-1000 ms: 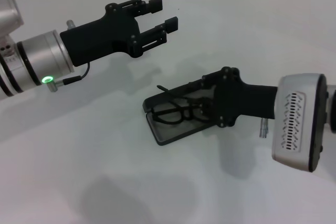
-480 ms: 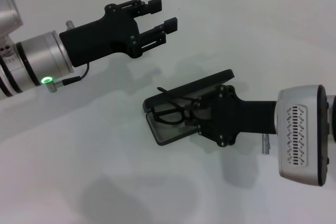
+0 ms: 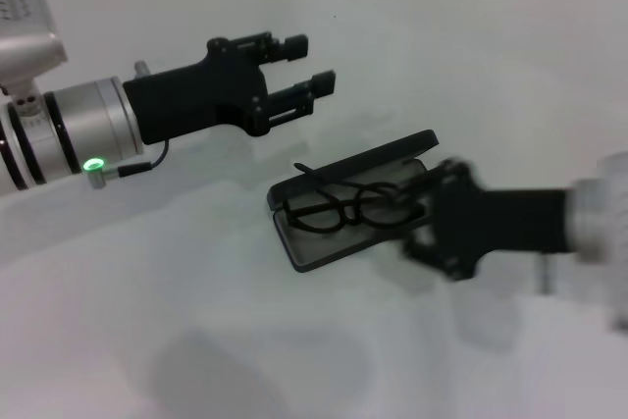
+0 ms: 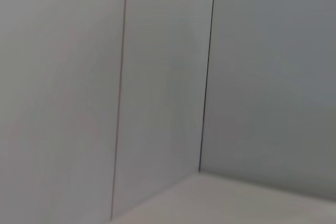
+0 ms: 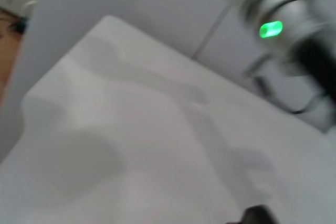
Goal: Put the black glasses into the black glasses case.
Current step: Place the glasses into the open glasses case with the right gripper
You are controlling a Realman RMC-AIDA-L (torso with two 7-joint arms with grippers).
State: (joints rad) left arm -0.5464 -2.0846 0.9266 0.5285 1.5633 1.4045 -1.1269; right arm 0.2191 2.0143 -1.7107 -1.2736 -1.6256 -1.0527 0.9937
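Observation:
The black glasses case (image 3: 312, 246) lies open in the middle of the white table, its lid (image 3: 365, 164) propped up at the back. The black glasses (image 3: 339, 209) lie inside it on the grey lining, with one temple arm sticking up past the lid's left end. My right gripper (image 3: 429, 219) is blurred with motion at the case's right end, just clear of the glasses. My left gripper (image 3: 308, 63) is open and empty, held in the air behind and to the left of the case. The wrist views show neither the case nor the glasses.
The white table (image 3: 196, 321) meets a tiled wall (image 4: 168, 77) at the back. The right wrist view shows the table surface (image 5: 131, 129) and my left arm's green light (image 5: 270, 29).
My right gripper has drawn back to the right, off the glasses, which stay lying in the open case. My left arm has shifted slightly right and down.

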